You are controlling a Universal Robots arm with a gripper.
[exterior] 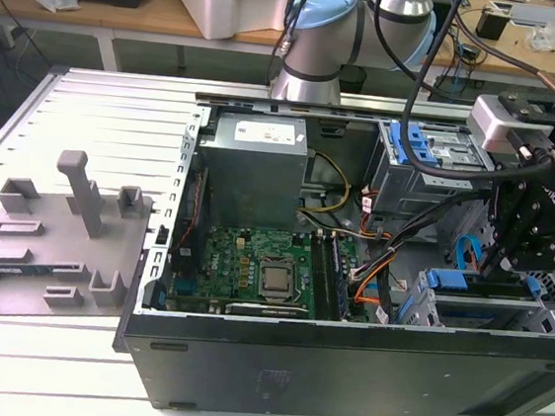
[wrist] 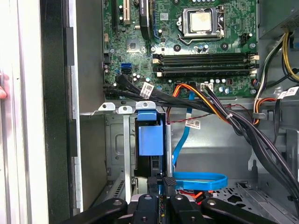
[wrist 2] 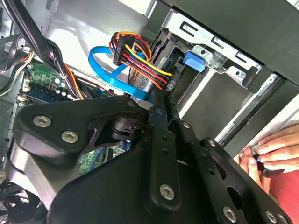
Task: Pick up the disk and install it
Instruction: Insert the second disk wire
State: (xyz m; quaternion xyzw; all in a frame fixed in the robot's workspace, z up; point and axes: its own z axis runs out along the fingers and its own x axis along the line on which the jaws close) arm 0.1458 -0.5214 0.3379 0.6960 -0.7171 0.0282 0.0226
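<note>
The disk [wrist: 150,140] stands on edge in the drive cage [wrist: 117,140] at the case's front corner, its blue carrier frame facing me. In the exterior view the disk [exterior: 453,281] lies in the cage [exterior: 426,308] at the case's lower right, with my black gripper [exterior: 517,268] right above its outer end. In both wrist views the fingers meet closely at the disk's near edge, so my gripper [wrist: 162,181] looks shut on it. The second wrist view has my gripper [wrist 2: 158,100] lined up with the carrier's blue tab [wrist 2: 194,61] at the cage rim.
Bundled cables [wrist: 233,121] and a blue flat cable [wrist: 196,179] run beside the cage. The motherboard [exterior: 261,266] and grey power supply [exterior: 258,161] fill the case. A second cage with a blue bracket [exterior: 433,150] sits behind. A person's hands are beyond the case's outer edge.
</note>
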